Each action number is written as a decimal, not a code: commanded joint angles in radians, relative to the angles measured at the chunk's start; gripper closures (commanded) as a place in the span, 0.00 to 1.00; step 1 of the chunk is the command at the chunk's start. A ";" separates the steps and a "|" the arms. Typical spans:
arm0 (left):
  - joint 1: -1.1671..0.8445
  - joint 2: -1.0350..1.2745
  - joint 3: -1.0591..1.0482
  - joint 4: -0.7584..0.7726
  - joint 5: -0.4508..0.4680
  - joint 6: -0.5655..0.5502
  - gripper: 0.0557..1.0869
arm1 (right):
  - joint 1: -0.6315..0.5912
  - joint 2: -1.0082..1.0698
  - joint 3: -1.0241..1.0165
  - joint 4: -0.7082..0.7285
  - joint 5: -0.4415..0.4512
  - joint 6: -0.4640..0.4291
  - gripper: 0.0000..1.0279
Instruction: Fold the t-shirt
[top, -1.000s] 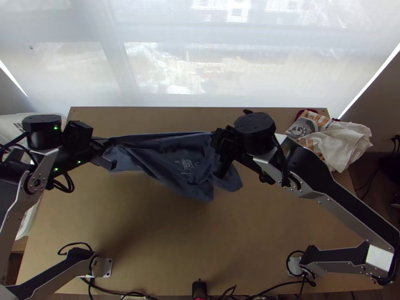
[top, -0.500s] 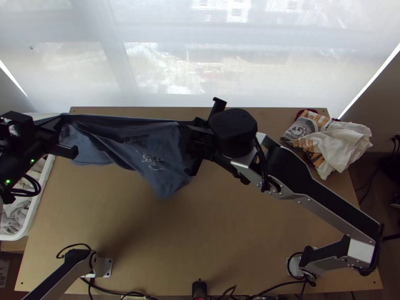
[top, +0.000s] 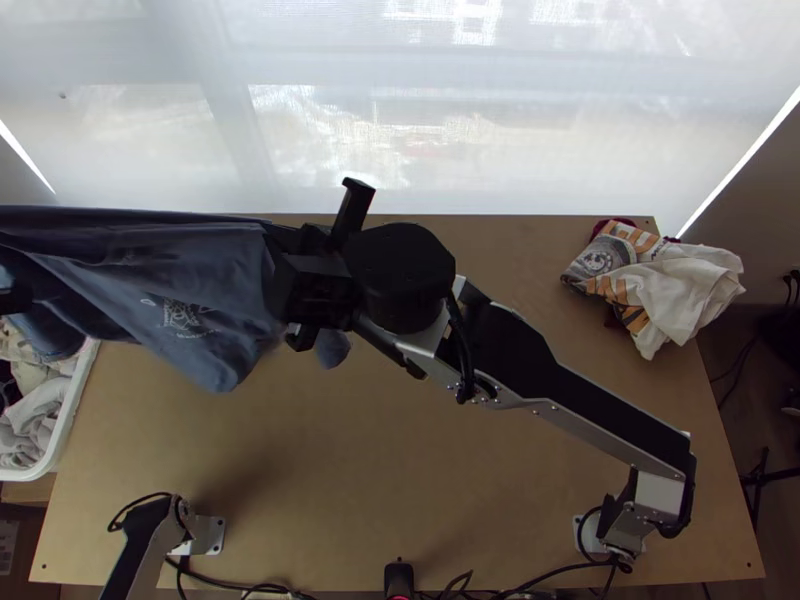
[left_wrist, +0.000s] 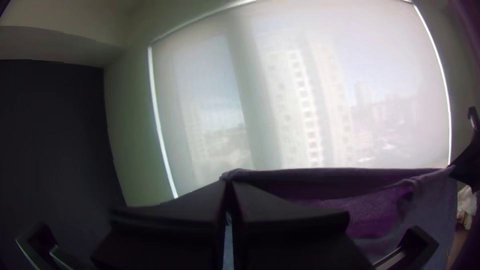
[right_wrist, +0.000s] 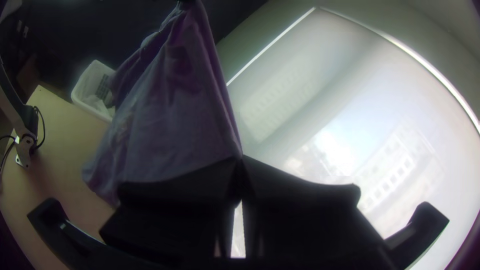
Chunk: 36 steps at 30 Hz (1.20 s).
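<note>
Blue t-shirt (top: 150, 270) stretched between both grippers, upper left of frame, running out past the left frame edge; top edge taut, lower part hanging to a point. Left gripper (top: 14, 300) at left frame edge, fingers together, clamped on a shirt corner. Right gripper (top: 290, 240), left of upper center, fingertips together on the other end of the top edge. Shirt crosses over the table's (top: 420, 470) left edge and the white bin (top: 67, 425) of clothes beside it. Tabletop wood shows from below the shirt to the near edge. White-and-orange cloth (top: 675, 285) overhangs the right edge, upper right.
</note>
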<state>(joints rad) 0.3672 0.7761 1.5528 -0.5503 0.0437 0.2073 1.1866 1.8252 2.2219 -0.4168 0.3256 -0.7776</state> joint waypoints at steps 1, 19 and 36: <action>0.111 -0.057 -0.011 0.073 -0.002 -0.069 0.97 | 0.039 0.031 0.042 0.056 0.035 -0.051 0.97; -0.134 0.269 -0.143 0.231 -0.002 -0.172 0.97 | -0.110 -0.241 -0.361 -0.028 0.050 0.052 0.97; -0.706 0.905 0.110 0.524 -0.062 -0.121 0.97 | -0.301 -0.537 -0.805 -0.108 0.047 0.066 0.98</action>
<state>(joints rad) -0.1322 1.4242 1.5219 -0.1108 -0.0139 0.0681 0.9340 1.3685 1.5463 -0.4881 0.3782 -0.7177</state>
